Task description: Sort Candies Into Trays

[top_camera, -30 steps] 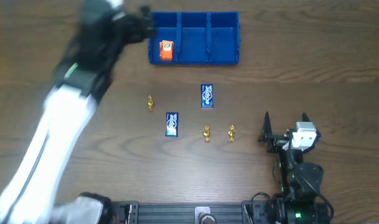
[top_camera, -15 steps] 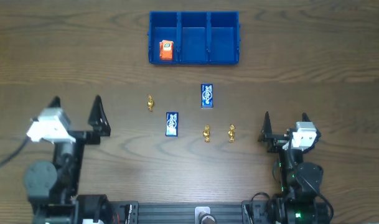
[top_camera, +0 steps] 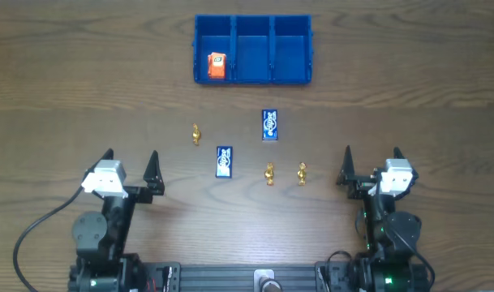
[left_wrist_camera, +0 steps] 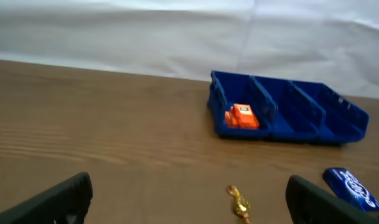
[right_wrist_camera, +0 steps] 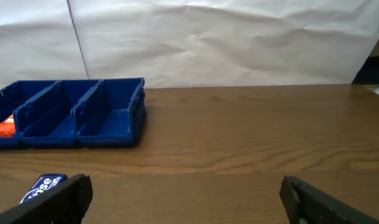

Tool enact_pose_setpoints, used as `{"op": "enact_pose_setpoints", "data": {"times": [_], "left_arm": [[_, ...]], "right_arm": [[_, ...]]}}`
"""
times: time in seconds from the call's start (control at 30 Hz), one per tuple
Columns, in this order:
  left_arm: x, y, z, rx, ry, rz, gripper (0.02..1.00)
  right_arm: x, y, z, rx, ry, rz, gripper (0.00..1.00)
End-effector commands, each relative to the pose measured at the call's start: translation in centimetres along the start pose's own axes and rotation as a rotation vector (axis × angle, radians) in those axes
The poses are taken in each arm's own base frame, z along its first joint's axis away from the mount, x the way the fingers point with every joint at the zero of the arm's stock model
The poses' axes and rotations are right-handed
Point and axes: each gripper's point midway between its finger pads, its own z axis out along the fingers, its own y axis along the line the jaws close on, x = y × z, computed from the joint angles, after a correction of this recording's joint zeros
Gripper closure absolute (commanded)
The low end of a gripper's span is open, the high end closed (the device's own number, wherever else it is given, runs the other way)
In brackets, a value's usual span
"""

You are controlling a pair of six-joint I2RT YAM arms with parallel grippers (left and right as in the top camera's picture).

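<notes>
A blue tray (top_camera: 253,50) with three compartments stands at the far middle of the table; an orange candy (top_camera: 216,66) lies in its left compartment, also seen in the tray (left_wrist_camera: 282,112) as the orange candy (left_wrist_camera: 241,117). Two blue-wrapped candies (top_camera: 269,125) (top_camera: 224,161) and three gold-wrapped candies (top_camera: 195,134) (top_camera: 268,173) (top_camera: 302,173) lie loose on the wood. My left gripper (top_camera: 131,161) rests open near its base, with nothing between its fingers. My right gripper (top_camera: 371,160) is open and holds nothing at the near right.
The brown wooden table (top_camera: 409,97) has free room on both sides of the tray and around the candies. A white backdrop (right_wrist_camera: 226,37) stands behind the far edge. A cable (top_camera: 36,231) runs by the left base.
The left arm has pulled back from the tray's left compartment to its base and stands open there. The orange candy stays in the tray. The right arm has not moved.
</notes>
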Motion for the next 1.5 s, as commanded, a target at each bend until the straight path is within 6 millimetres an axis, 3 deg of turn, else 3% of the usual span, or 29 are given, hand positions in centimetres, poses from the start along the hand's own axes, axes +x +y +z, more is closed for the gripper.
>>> {"op": "enact_pose_setpoints", "data": {"times": [0.03,0.73,0.83,0.93,1.1,1.23,1.3,1.4,1.5], "left_arm": [[1.5,0.2,0.1,-0.001,0.037,0.004,0.020],[1.5,0.2,0.1,-0.001,0.037,0.004,0.020],[1.5,0.2,0.1,-0.001,0.037,0.004,0.020],[1.5,0.2,0.1,-0.001,0.037,0.004,0.020],[1.5,0.2,0.1,-0.001,0.037,0.004,0.020],[1.5,0.2,0.1,-0.001,0.037,0.004,0.020],[1.5,0.2,0.1,-0.001,0.037,0.004,0.020],[1.5,0.2,0.1,-0.001,0.037,0.004,0.020],[1.5,0.2,0.1,-0.001,0.037,0.004,0.020]], "right_arm": [[0.1,-0.1,0.0,0.003,0.001,-0.012,0.003],[-0.3,-0.1,0.0,0.003,-0.018,-0.010,0.003],[-1.4,1.0,-0.1,-0.066,-0.058,0.132,0.003],[-2.4,3.0,-0.2,-0.180,-0.042,0.228,0.003],[-6.2,6.8,0.7,-0.380,0.132,0.243,0.003],[-8.5,9.2,3.7,-0.437,0.322,0.255,0.003],[-9.2,11.5,5.3,-0.487,0.426,0.251,0.003],[-8.3,15.3,6.8,-0.525,0.619,0.222,0.003],[-5.9,19.5,7.5,-0.512,0.831,0.177,0.003]]}}
